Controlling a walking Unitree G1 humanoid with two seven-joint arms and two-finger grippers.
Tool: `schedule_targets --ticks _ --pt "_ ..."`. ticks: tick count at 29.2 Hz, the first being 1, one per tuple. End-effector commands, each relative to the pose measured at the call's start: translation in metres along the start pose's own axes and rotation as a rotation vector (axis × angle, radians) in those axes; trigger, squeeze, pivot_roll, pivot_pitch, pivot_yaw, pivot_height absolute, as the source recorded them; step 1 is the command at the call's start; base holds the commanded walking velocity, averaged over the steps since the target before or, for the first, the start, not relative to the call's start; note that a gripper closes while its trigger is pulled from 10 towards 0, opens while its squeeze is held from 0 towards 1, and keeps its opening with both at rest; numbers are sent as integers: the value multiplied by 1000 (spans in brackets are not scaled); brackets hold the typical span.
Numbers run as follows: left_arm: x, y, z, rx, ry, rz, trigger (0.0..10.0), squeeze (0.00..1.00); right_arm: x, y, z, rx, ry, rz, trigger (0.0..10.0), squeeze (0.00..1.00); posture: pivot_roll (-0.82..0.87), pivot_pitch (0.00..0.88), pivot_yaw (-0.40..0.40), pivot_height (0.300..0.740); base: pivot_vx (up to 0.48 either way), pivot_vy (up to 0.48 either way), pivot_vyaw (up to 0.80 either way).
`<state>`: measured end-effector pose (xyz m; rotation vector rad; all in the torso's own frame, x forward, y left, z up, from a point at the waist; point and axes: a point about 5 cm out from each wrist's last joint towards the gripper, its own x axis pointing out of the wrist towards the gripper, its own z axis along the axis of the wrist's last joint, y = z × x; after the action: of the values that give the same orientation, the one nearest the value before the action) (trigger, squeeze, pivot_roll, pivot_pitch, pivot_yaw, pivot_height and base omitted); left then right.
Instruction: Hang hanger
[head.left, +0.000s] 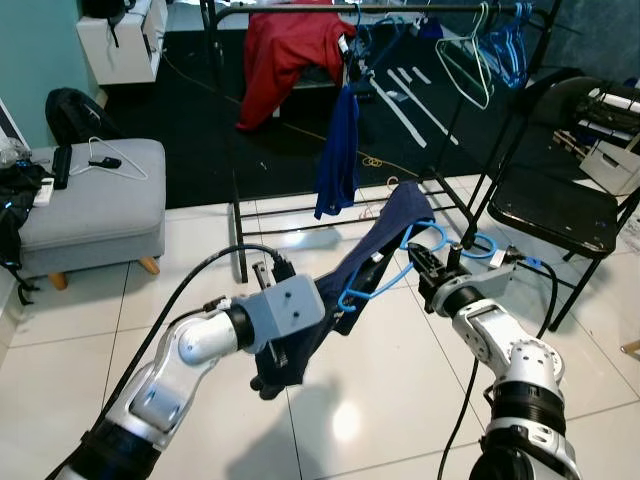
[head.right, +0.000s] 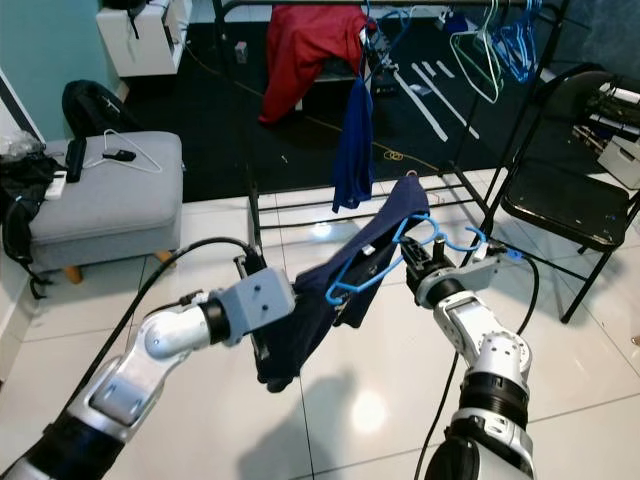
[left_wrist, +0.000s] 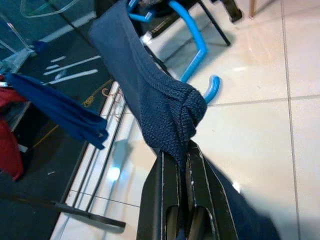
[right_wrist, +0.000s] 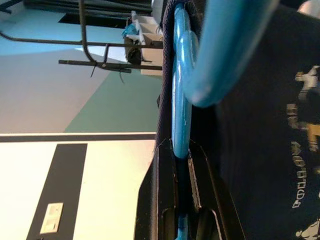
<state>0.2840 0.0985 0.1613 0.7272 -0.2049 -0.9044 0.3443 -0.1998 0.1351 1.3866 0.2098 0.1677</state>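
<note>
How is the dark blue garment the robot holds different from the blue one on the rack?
The navy garment is stretched slantwise between both grippers over a blue hanger; the blue garment on the rack hangs straight down. The navy one is darker, the rack one a brighter blue. The left gripper pinches the navy one; nothing holds the rack one. Both are soft cloth.

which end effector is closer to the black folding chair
Right. The right end effector, clamped on the blue hanger, sits just beside the black folding chair; the left end effector is farther off.
</note>
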Motion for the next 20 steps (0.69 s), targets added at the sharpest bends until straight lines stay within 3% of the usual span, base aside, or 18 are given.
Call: schedule_targets --ticks 1,9,20 --pt "-2 -6 2 8 -5 -48 10000 0 -2 0 8 6 -41 -5 10000 0 -32 98 -50 740 0 0 0" --pt "-4 -12 -6 7 46 -99 10000 0 -1 7 14 25 -68 25 10000 0 -31 110 -48 740 0 0 0" --pt "0 -12 -18 7 103 -107 10000 0 -4 15 7 33 0 95 10000 0 -35 127 -41 740 0 0 0"
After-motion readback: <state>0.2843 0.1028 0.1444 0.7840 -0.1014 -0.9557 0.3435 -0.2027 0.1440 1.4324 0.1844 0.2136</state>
